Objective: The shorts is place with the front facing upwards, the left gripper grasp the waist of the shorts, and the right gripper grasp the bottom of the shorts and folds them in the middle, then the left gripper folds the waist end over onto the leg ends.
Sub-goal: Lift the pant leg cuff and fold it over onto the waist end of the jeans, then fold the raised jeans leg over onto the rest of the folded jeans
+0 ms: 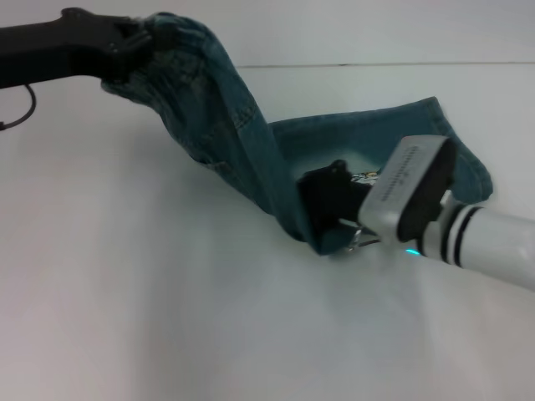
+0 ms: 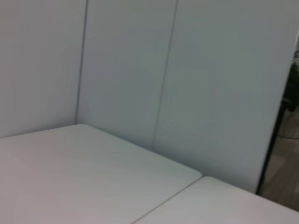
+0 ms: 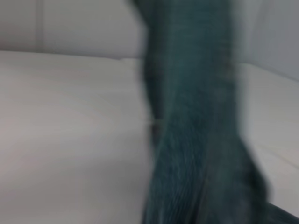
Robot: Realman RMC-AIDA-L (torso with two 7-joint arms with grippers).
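The blue denim shorts (image 1: 242, 142) are partly lifted off the white table (image 1: 167, 301). My left gripper (image 1: 138, 42), at the upper left of the head view, is shut on the waist end and holds it raised. My right gripper (image 1: 328, 219) is shut on the bottom edge of the shorts, low near the table at centre right. Between the two grippers the denim hangs in a slanting band, and the other leg (image 1: 435, 142) lies flat behind my right wrist. Close in the right wrist view, the denim (image 3: 196, 130) rises as a blurred vertical band. No shorts appear in the left wrist view.
A table seam (image 1: 376, 64) runs along the back. Grey wall panels (image 2: 187, 84) stand behind the table (image 2: 70, 177) in the left wrist view, with a dark gap (image 2: 289, 116) at the far side.
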